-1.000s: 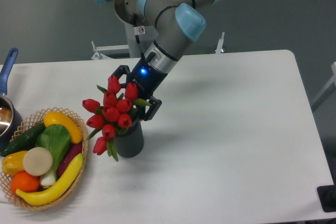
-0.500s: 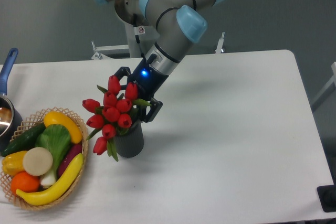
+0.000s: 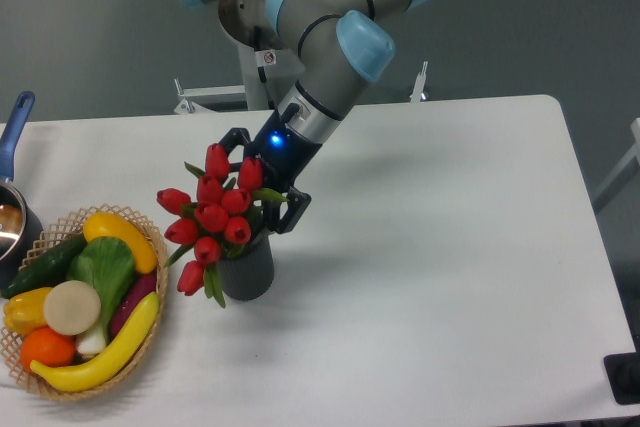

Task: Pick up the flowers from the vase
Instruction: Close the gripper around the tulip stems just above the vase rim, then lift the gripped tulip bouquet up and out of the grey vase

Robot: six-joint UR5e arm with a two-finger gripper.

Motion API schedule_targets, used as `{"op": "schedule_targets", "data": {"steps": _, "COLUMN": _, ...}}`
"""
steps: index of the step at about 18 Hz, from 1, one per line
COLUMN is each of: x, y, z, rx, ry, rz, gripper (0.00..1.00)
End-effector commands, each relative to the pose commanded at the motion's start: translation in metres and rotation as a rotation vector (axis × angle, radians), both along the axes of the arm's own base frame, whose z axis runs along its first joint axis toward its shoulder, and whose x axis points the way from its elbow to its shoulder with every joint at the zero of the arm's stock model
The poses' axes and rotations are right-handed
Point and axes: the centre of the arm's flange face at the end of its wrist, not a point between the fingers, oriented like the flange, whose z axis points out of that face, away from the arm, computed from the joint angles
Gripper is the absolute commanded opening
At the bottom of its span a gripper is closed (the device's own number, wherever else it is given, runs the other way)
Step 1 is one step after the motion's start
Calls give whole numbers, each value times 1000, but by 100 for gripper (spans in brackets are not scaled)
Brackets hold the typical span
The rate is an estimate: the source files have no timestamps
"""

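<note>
On the left side of the white desk [image 3: 450, 247], a wicker basket [image 3: 150, 237] of pretend fruit sits at 9 o'clock from the vase [image 3: 247, 269]. The flowers [image 3: 212, 215] stand in that vase. They look light and bendy, so hold the stems low, just above the vase mouth. The gripper [image 3: 262, 182] is at their 2 o'clock, its two fingers apart around the bunch

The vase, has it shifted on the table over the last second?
No. The vase stands at the same spot beside the wicker basket, flowers still in it.
</note>
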Motion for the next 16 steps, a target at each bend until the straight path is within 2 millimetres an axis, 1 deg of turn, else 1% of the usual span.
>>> {"op": "schedule_targets", "data": {"steps": 8, "x": -2, "y": 2, "z": -1, "rx": 6, "ry": -7, "rz": -2, "gripper": 100}}
{"op": "schedule_targets", "data": {"steps": 9, "x": -2, "y": 2, "z": 0, "rx": 12, "ry": -7, "rz": -3, "gripper": 96}}
{"op": "schedule_targets", "data": {"steps": 11, "x": -2, "y": 3, "z": 1, "rx": 14, "ry": -7, "rz": -3, "gripper": 81}}
{"op": "schedule_targets", "data": {"steps": 13, "x": -2, "y": 3, "z": 1, "rx": 20, "ry": 5, "rz": -14, "gripper": 72}}
{"op": "schedule_targets", "data": {"steps": 16, "x": -1, "y": 3, "z": 1, "rx": 35, "ry": 6, "rz": -26, "gripper": 66}}
